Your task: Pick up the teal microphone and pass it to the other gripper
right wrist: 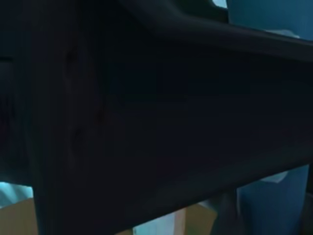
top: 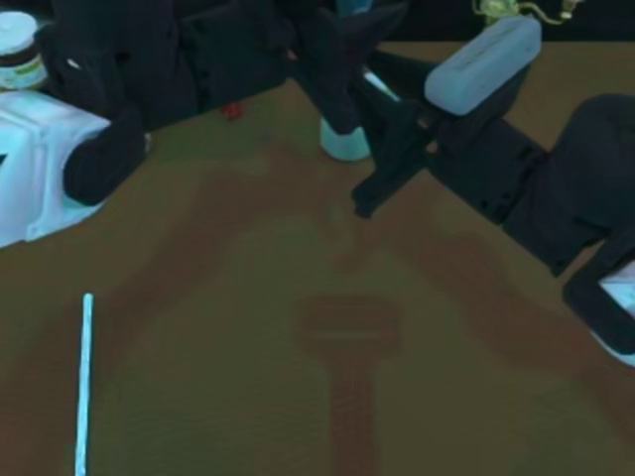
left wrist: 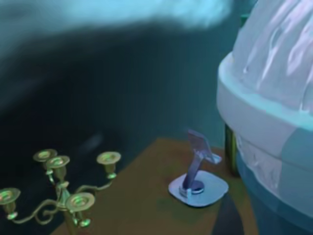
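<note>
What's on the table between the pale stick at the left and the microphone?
Nothing: in the top view the brown table lies bare between the stick and the teal microphone, where the left gripper and right gripper meet.

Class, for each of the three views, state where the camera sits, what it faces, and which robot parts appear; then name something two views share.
Top view: above the table, looking down; left arm and right arm both show, meeting near the teal microphone.
Left wrist view: on the left arm's wrist, facing a candelabra and a phone stand on the table; no robot part clearly shows.
Right wrist view: on the right arm's wrist; dark.
Shared: top and left wrist views both show the candelabra.
</note>
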Tool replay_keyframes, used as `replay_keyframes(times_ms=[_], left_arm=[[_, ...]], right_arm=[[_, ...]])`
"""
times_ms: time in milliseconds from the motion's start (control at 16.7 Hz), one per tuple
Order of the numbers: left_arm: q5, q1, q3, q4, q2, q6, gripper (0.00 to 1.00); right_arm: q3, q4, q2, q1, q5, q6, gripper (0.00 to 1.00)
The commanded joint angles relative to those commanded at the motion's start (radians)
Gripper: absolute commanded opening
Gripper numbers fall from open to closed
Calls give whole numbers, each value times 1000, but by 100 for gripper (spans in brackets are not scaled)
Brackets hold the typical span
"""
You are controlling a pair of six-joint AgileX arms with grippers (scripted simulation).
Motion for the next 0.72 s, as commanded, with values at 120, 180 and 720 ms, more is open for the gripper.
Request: replay_keyframes(times_ms=[120, 180, 720], left_arm=[[0, 0, 0, 0, 0, 0, 0], [0, 0, 0, 0, 0, 0, 0], [0, 0, 0, 0, 0, 0, 0]], right_arm=[[0, 0, 0, 0, 0, 0, 60], [0, 0, 0, 0, 0, 0, 68], [0, 0, 0, 0, 0, 0, 100]])
